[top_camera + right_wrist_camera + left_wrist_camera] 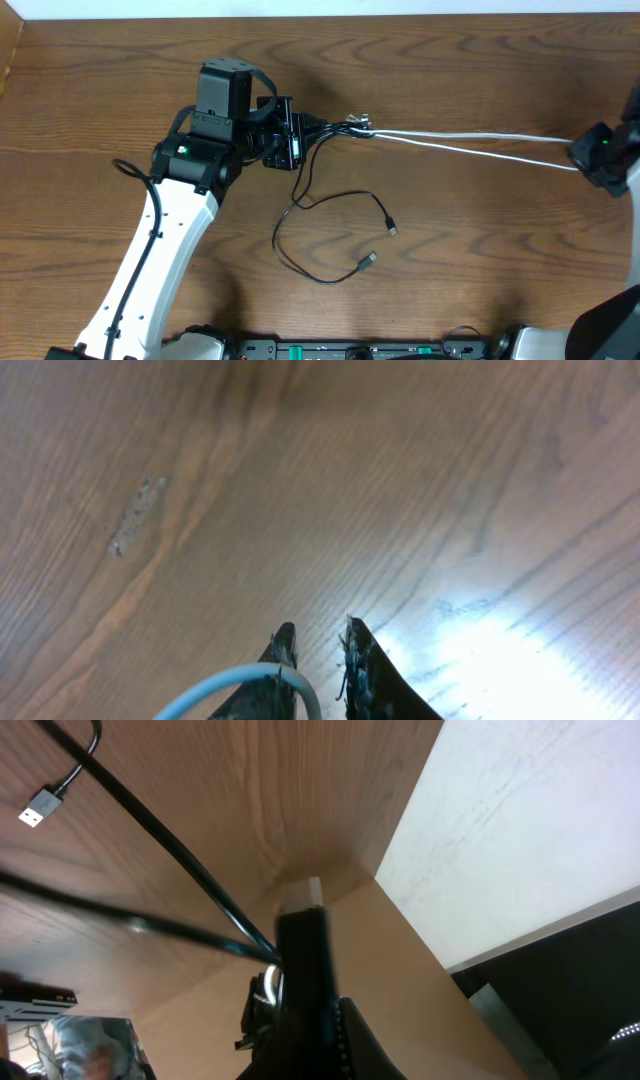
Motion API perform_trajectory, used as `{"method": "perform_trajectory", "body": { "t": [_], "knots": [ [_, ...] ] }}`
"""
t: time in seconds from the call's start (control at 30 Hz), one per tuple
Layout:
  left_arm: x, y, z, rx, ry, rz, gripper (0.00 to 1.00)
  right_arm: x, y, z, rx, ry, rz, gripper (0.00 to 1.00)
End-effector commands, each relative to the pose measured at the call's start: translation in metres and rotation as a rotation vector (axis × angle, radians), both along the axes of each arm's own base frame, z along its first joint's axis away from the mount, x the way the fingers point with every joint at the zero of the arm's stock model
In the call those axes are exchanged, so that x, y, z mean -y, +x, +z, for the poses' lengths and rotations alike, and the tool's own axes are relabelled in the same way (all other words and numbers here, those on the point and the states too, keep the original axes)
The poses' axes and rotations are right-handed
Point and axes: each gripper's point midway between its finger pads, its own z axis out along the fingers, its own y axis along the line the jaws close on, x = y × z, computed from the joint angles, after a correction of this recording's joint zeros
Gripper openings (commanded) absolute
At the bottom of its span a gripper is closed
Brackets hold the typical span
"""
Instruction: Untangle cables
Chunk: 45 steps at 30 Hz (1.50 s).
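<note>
The left tool point(312, 132) sits left of the bench's point(480, 250) middle, pointing right, with its jaws pressed together on the black cables point(277, 240). In the left wrist view two dark strands point(170, 845) run in from the upper left and meet at the closed left tool point(300, 910). A silver plug point(33, 813) lies on the wood near the top left corner.

Just beyond the left tool's tip, to its right, is the knot point(360, 124) where the cords bunch together. From the knot the white cable point(500, 155) runs as two nearly straight strands across the bench to the right tool point(585, 160) at the right edge, well apart from the left tool.

The right wrist view shows the right tool point(318, 632) with its fingers point(285, 645) close together above the wood. The white cable point(240, 678) curves as a loop across the left finger and down between the two, so the tool is pinching it.

The slack of the black cables lies loose on the bench in front of the left tool, in an open loop. Its two plug ends point(392, 229) point(367, 261) lie near each other, apart from both tools.
</note>
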Motion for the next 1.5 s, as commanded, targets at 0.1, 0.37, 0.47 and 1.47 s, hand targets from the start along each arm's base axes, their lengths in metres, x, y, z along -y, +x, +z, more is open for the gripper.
{"method": "perform_trajectory", "body": {
  "t": [0.1, 0.37, 0.47, 1.47],
  "knots": [
    [-0.019, 0.015, 0.006, 0.177, 0.136, -0.037, 0.08, 0.010, -0.003, 0.001, 0.041, 0.073, 0.070, 0.11],
    [-0.034, 0.025, 0.000, 0.465, 0.436, -0.226, 0.08, 0.017, -0.005, 0.001, 0.032, 0.044, 0.051, 0.12],
    [-0.034, 0.025, 0.001, 0.622, 0.555, -0.380, 0.08, 0.018, -0.004, 0.001, 0.035, 0.041, 0.049, 0.13],
    [-0.007, -0.006, -0.041, 0.820, 0.688, -0.881, 0.29, -0.173, 0.051, 0.024, 0.227, 0.216, 0.833, 0.84]
  ]
}}
